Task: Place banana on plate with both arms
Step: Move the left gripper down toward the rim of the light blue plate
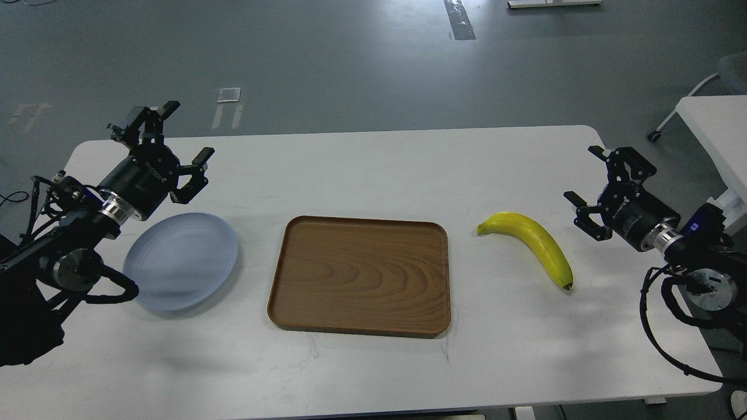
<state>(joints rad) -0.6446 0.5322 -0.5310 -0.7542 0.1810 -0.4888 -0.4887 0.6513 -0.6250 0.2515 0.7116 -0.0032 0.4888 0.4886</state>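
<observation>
A yellow banana [532,241] lies on the white table right of centre, its greenish stem pointing left and its dark tip toward the near right. The pale blue-grey plate [181,260] sits on the left side of the table with nothing on it. My left gripper [185,129] hovers above the table just beyond the plate's far edge, fingers spread wide, holding nothing. My right gripper [583,175] hangs a short way right of the banana, apart from it, with its fingers spread and nothing between them.
A rectangular brown wood-grain tray [360,275] lies in the middle of the table [373,169] between plate and banana. Another white table [715,128] stands off to the far right. Grey floor lies beyond the far edge.
</observation>
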